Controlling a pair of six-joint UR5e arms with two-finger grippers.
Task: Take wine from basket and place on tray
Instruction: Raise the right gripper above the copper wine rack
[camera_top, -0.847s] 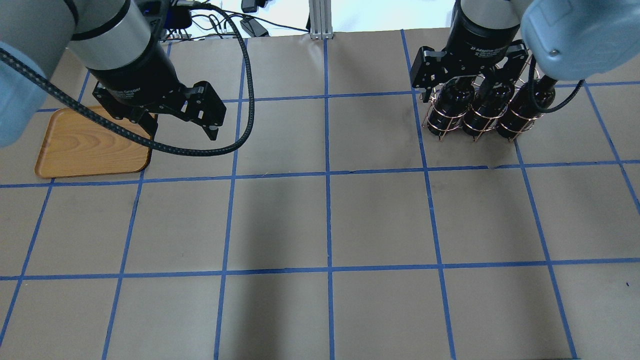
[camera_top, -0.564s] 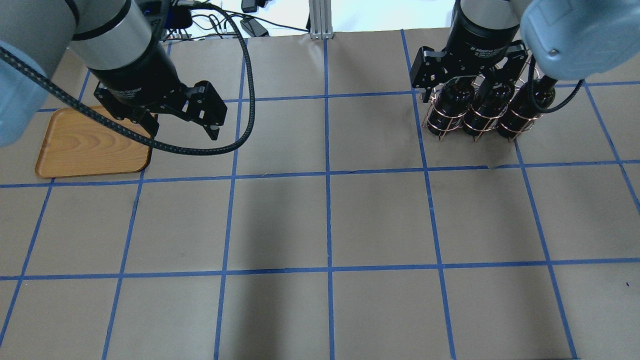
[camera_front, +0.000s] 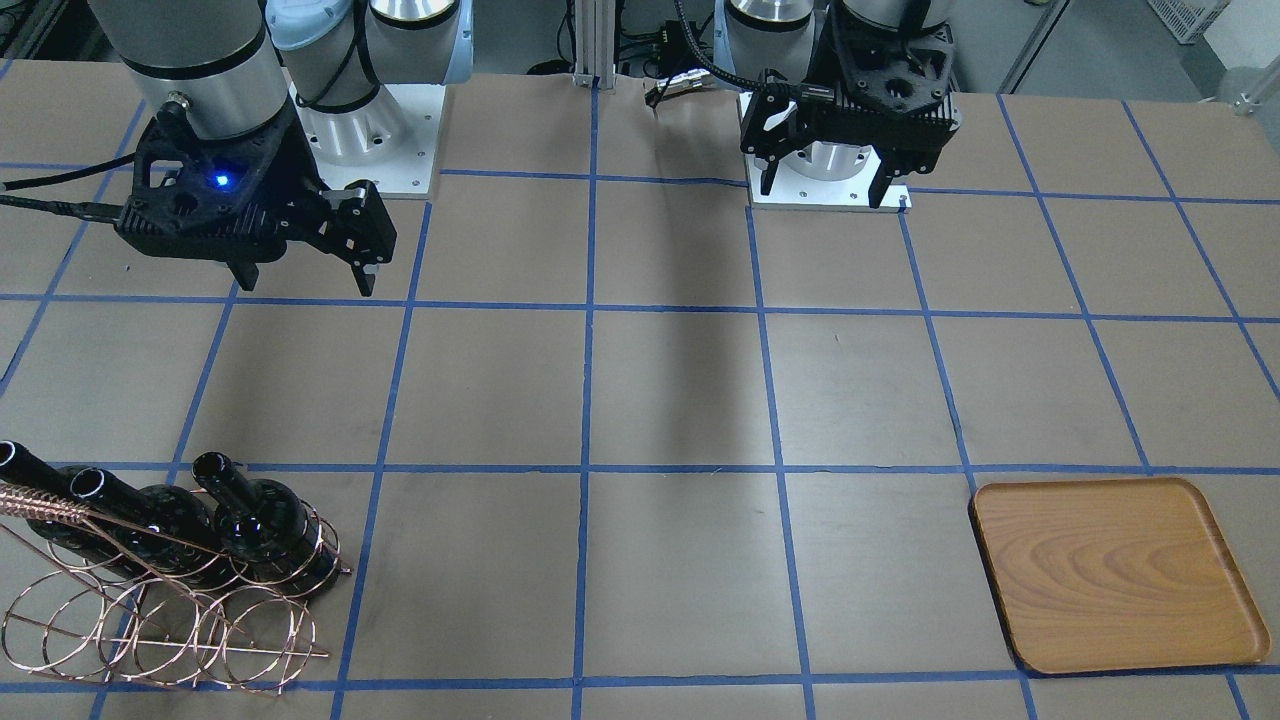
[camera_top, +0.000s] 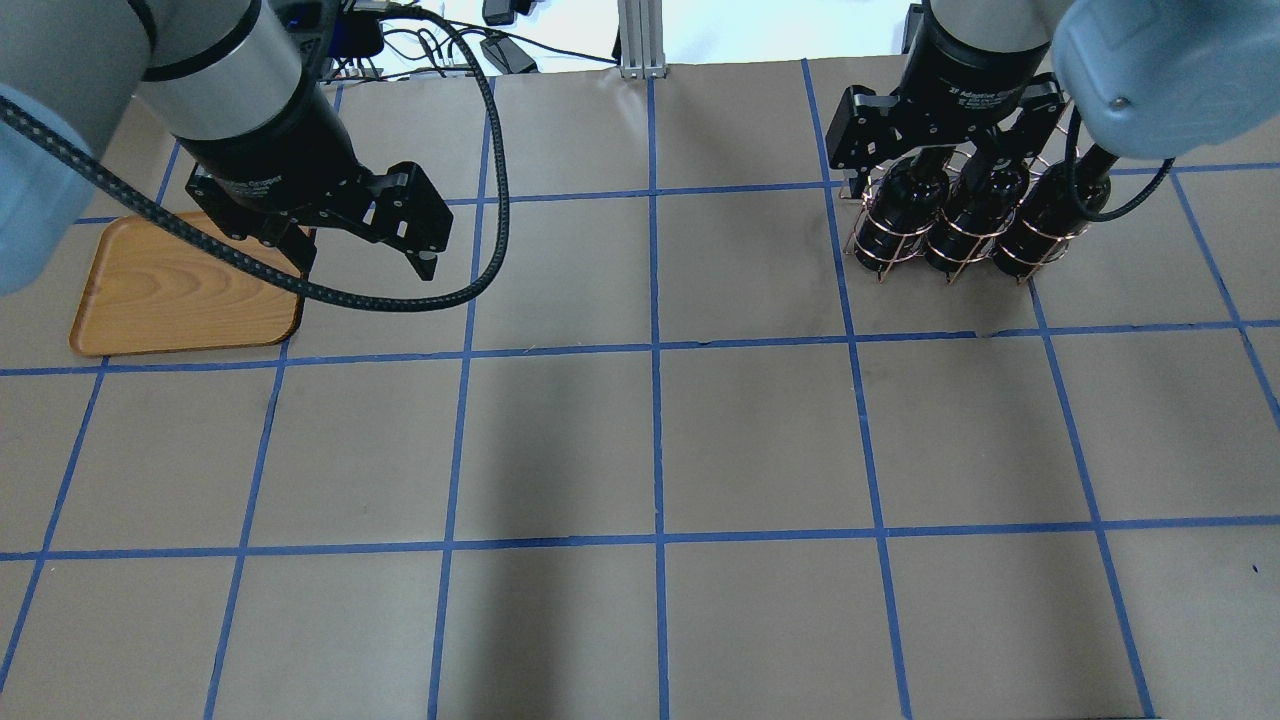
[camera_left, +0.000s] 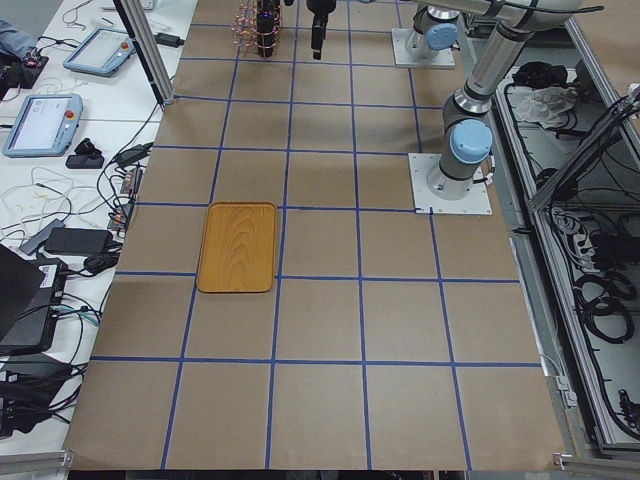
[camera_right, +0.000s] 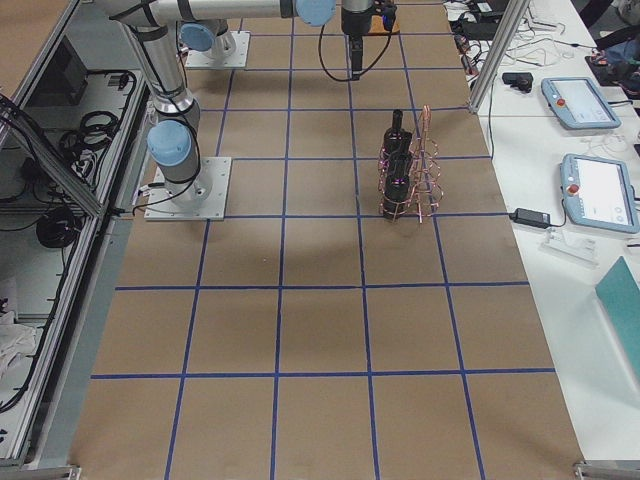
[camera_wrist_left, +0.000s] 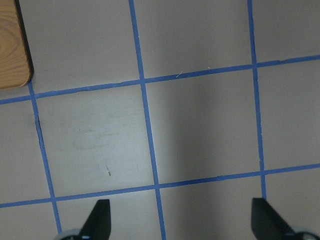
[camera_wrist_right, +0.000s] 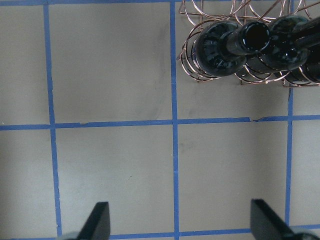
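Three bottles (camera_front: 255, 520) stand in the basket (camera_front: 150, 630), well apart from the tray (camera_front: 1110, 575).
The left gripper (camera_top: 367, 268) and right gripper (camera_front: 302, 285) hang wide open, empty, over the desk (camera_front: 680, 400).

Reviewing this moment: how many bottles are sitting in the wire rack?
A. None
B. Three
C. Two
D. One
B: three dark bottles stand side by side in the wire rack, and the tray holds nothing.
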